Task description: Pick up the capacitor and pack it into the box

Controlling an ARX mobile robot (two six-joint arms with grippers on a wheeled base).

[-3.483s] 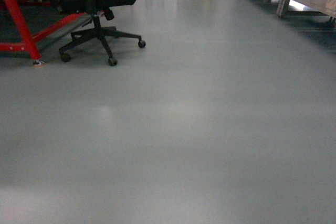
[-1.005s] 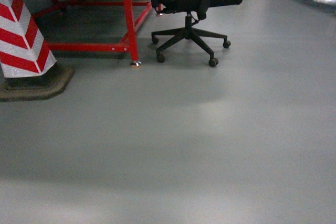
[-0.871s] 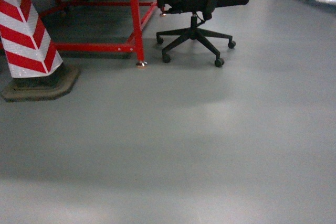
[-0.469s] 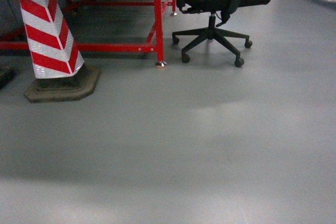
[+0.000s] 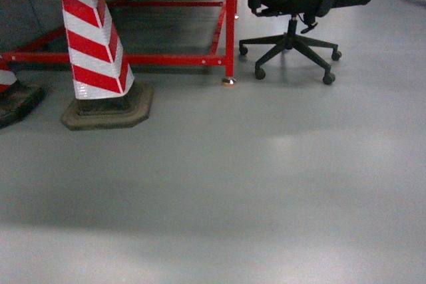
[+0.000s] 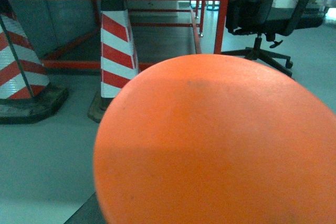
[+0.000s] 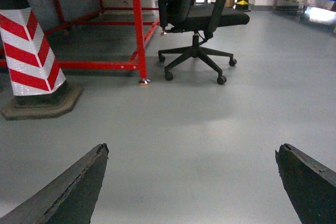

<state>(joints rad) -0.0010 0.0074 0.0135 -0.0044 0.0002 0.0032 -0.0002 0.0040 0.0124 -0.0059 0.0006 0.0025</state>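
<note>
Neither the box nor a capacitor shows in any of the three views. The head view looks down across a bare grey floor (image 5: 253, 191) toward a red metal frame (image 5: 231, 21), with a red-and-white striped cone (image 5: 93, 44) standing on its dark base just left of the frame's front leg and a second such cone (image 5: 10, 94) cut off at the left edge. A black office chair (image 5: 299, 4) on castors stands to the right of the frame, near it but apart. No arm shows in the head view. In the right wrist view the right gripper (image 7: 194, 182) is spread wide: its two dark fingers (image 7: 68, 190) sit at the lower corners of the picture with only floor between them, and it has hold of nothing. The left wrist view is mostly filled by a smooth, rounded orange surface (image 6: 220, 145) close to the lens; behind it stand two striped cones, the red frame and the chair. The left gripper's fingers hardly show there, but it is partly open, closed on the orange object.
</note>
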